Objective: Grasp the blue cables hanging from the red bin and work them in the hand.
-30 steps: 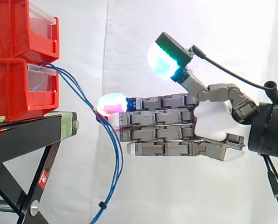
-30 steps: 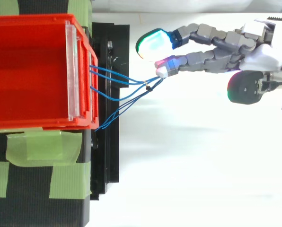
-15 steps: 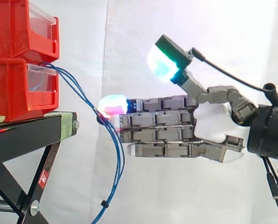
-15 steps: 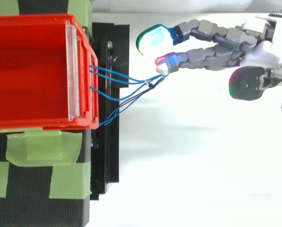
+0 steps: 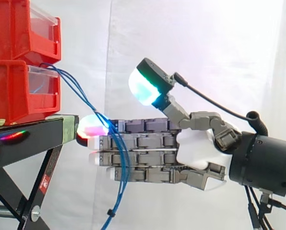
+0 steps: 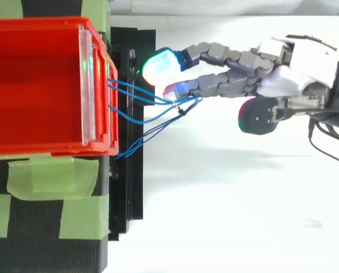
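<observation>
Hand (image 5: 196, 151) mid-frame: fingers (image 5: 143, 142) straight, thumb raised, gripping nothing. Blue cables (image 5: 122, 160) drape across fingers just behind the tips.

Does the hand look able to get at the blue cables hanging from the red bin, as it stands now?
Probably yes. In the side view the blue cables already hang across the straight fingers of the hand. Its thumb is raised above them, and nothing stands between.

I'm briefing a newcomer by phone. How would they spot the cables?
Find the lower red bin on the black stand. Thin blue cables leave its front and droop across the hand's fingers. They're the only blue strands there.
</observation>
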